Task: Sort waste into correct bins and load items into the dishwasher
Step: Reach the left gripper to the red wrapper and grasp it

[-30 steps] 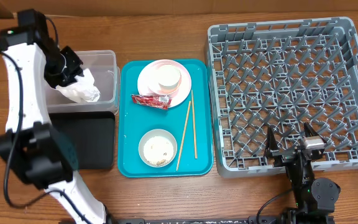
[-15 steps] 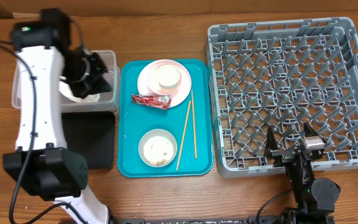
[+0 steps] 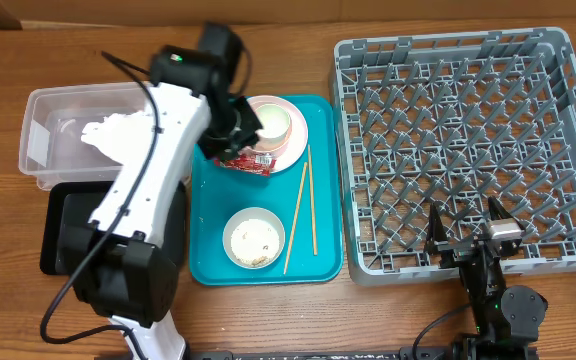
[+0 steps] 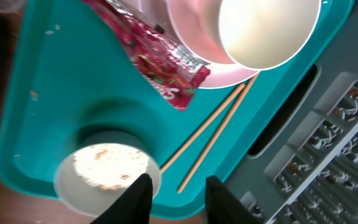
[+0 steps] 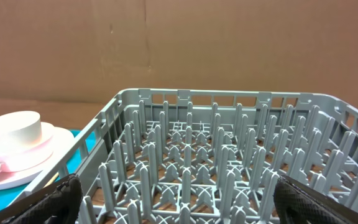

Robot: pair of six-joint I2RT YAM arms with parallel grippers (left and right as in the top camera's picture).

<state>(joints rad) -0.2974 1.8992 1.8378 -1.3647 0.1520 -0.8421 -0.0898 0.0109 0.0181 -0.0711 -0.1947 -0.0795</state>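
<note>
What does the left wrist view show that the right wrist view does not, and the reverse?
Only the left wrist view shows the bowl with rice grains and the chopsticks. Only the right wrist view shows the brown cardboard wall behind the dish rack. Both show the pink plate with a white bowl on it, the teal tray and part of the rack.

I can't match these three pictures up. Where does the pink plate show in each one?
Overhead: the pink plate sits at the top of the teal tray, a white bowl on it.
Left wrist: top centre, under the bowl, the red sauce packet at its edge.
Right wrist: far left, low, bowl on top.
Shared landmark: the grey dish rack, to the plate's right in every view.
</note>
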